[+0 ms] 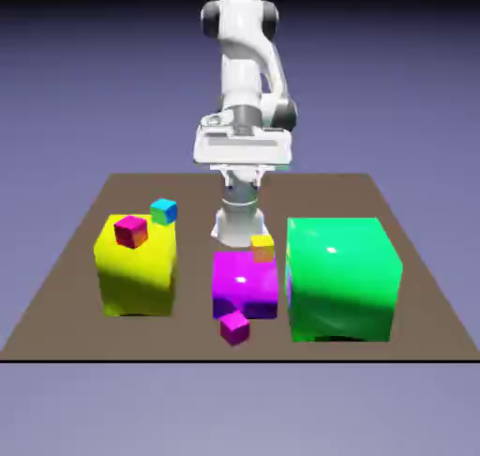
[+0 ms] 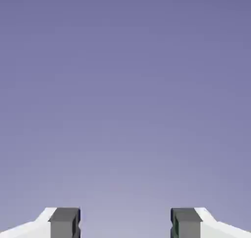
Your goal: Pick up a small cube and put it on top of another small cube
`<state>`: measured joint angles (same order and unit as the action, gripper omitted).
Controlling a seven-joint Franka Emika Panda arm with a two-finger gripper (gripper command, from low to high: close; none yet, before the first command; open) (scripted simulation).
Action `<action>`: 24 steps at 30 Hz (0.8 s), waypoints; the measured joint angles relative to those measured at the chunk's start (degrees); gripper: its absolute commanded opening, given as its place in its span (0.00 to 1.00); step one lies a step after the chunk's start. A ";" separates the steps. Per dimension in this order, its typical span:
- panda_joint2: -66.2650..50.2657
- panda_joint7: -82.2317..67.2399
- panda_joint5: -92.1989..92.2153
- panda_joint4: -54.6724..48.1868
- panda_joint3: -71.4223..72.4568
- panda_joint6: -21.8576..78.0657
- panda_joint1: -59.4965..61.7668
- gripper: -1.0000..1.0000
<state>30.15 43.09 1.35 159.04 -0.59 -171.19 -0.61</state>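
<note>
Four small cubes in plain sight: magenta-purple cube [image 1: 235,328], red-pink cube [image 1: 131,232], blue cube [image 1: 164,211], yellow-orange cube [image 1: 262,248]; whether there is a fifth cannot be told.
Magenta-purple cube: at the camera-side foot of the purple block [image 1: 245,283]; whether they touch, I cannot tell.
Hand [image 2: 125,223]: fingers spread well apart, nothing between them; raised above the table's far part, away from the cubes.
Done: no small cube sits on another.
Left: seemingly the whole job, namely reach, grasp, lift, place and release.
Destination: not settled by the task's wording.
Big blocks: yellow block [image 1: 137,274] toward the exterior view's left, purple block in the middle, green block [image 1: 342,281] toward the exterior view's right.
Table [image 1: 56,318]: brown, plain, straight-edged.
Room: plain blue-violet backdrop, darkening to black at the top of the exterior view; the hand view shows only this backdrop beyond the fingers.
</note>
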 measured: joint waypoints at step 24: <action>-49.84 12.54 26.94 -39.04 -11.69 56.03 1.62 0.50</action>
<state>-19.68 55.62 28.30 120.00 -12.27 -115.16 1.02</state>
